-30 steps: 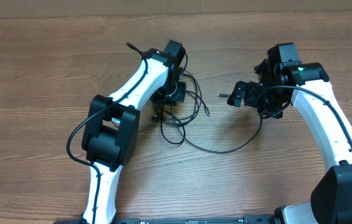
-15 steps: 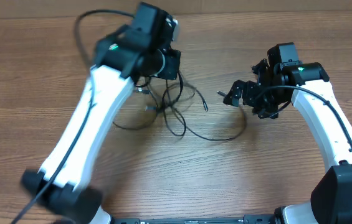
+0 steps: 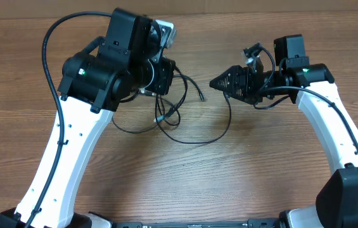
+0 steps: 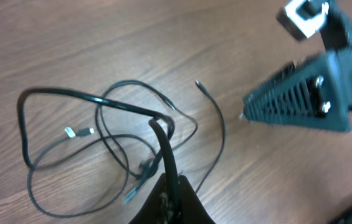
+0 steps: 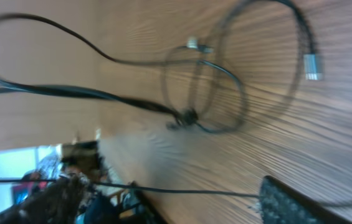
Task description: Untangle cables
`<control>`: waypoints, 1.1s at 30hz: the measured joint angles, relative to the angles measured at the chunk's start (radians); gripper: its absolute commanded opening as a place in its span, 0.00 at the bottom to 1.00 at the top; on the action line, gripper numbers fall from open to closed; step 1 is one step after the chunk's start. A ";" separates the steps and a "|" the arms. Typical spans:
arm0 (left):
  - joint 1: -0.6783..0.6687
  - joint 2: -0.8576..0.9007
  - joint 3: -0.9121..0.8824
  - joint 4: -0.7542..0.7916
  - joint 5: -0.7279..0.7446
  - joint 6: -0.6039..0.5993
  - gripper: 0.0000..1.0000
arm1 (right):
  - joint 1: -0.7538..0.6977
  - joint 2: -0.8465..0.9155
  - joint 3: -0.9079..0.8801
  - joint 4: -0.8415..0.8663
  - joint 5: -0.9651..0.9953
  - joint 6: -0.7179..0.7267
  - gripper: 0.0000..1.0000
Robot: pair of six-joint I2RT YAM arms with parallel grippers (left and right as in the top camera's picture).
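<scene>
The cables (image 3: 166,115) lie as a loose black tangle on the wooden table, one long loop (image 3: 194,141) reaching right. My left gripper (image 3: 161,77) hangs raised above the tangle, shut on a thicker black strand (image 4: 167,155) that rises from the heap into its jaws (image 4: 171,186). My right gripper (image 3: 215,82) points left, just right of the tangle. In its wrist view its fingers stand wide apart, and a thin strand (image 5: 182,191) crosses the gap (image 5: 169,186) to the right finger's tip (image 5: 275,196). Small plug ends (image 4: 78,131) (image 5: 313,66) lie loose.
The brown wooden table (image 3: 261,171) carries only the cables. The raised left arm (image 3: 71,139) covers much of the left side in the overhead view, with its own thick black wire (image 3: 49,44) arching above. The right arm (image 3: 337,126) runs down the right side.
The left arm has risen and swung back with its strand, dragging the tangle left and upward. The right gripper has turned to point left, and the long loop has shifted left and upward.
</scene>
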 measured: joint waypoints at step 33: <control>-0.031 0.019 -0.053 -0.057 0.307 0.238 0.04 | 0.005 0.000 0.000 0.034 -0.207 -0.076 0.84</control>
